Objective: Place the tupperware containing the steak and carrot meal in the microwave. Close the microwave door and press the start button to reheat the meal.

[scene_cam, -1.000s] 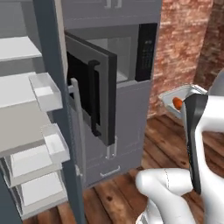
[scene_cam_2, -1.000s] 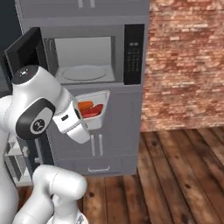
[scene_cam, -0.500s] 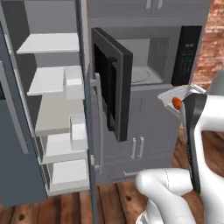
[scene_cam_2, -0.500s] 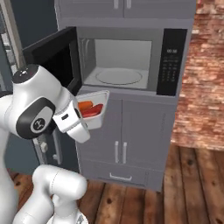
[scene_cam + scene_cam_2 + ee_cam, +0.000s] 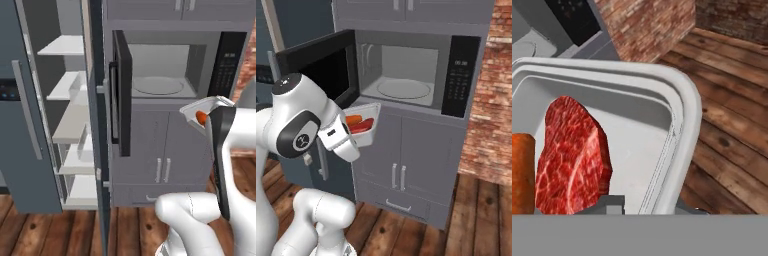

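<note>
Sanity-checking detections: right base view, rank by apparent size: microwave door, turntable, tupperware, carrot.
1. microwave door
2. tupperware, though nearer the camera, so true size is unsure
3. turntable
4. carrot

In the left base view the robot's arm hides most of the tupperware (image 5: 200, 107), leaving a rim corner and a bit of orange carrot (image 5: 201, 117). In the right base view the wrist covers the tupperware's near end, and the gripper's fingers are hidden. In the hand view the carrot (image 5: 522, 172) beside the steak (image 5: 572, 155) is cut by the left edge.
</note>
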Robot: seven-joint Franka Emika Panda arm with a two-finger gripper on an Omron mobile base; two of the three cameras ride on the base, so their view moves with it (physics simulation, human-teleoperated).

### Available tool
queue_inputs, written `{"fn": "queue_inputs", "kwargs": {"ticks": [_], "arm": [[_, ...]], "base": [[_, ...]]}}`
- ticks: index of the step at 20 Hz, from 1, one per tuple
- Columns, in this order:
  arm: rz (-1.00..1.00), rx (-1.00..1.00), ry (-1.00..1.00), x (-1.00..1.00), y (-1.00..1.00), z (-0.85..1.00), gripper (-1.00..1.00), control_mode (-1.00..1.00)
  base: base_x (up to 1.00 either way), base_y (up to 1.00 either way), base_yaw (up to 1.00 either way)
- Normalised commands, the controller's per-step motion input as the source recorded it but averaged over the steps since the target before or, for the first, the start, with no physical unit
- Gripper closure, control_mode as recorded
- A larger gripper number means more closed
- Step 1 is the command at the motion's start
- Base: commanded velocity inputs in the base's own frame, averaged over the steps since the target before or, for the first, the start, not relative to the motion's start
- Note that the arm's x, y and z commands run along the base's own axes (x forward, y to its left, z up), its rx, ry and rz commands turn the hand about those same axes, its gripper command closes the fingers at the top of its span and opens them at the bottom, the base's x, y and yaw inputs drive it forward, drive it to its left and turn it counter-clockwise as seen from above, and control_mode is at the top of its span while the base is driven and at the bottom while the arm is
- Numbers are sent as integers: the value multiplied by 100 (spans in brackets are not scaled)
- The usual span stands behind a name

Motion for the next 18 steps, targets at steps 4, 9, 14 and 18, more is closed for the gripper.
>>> {"fn": "queue_inputs", "kwargs": {"ticks": [4,9,14,18], "arm": [[0,0,0,0,0,0,100,100],[0,0,0,0,0,0,100,100],[0,0,0,0,0,0,100,100],[0,0,0,0,0,0,100,100]], "base": [[31,-46,18],[47,-48,12],[51,-35,10],[47,-15,11]]}}
